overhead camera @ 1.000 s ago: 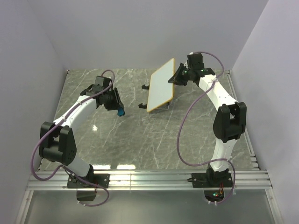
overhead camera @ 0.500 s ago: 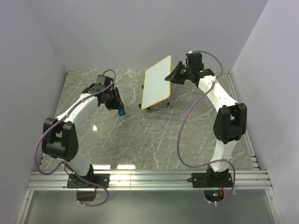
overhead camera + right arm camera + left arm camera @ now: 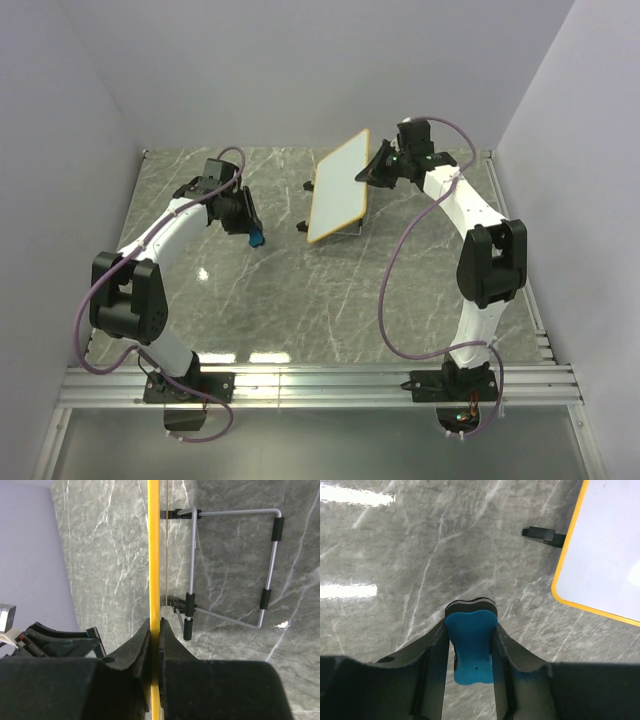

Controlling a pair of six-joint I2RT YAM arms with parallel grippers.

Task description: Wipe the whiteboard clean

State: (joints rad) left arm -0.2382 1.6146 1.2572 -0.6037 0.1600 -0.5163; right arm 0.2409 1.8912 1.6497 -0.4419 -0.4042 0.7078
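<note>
Both arms loaded over the marble table: board in my right, eraser in my left.

My right gripper (image 3: pixel 372 172) is clamped tight on the right-hand edge of the whiteboard (image 3: pixel 338 187), which stands tilted toward the back of the grey marble table (image 3: pixel 300 290). On the right wrist camera I see the yellow frame edge-on between the fingers, and a wire stand (image 3: pixel 270 565) with black sleeves jutting out beside it. I cannot tell whether the stand touches the table. My left gripper (image 3: pixel 470 625) pinches a blue eraser (image 3: pixel 470 650), left of the board and apart from it.
</note>
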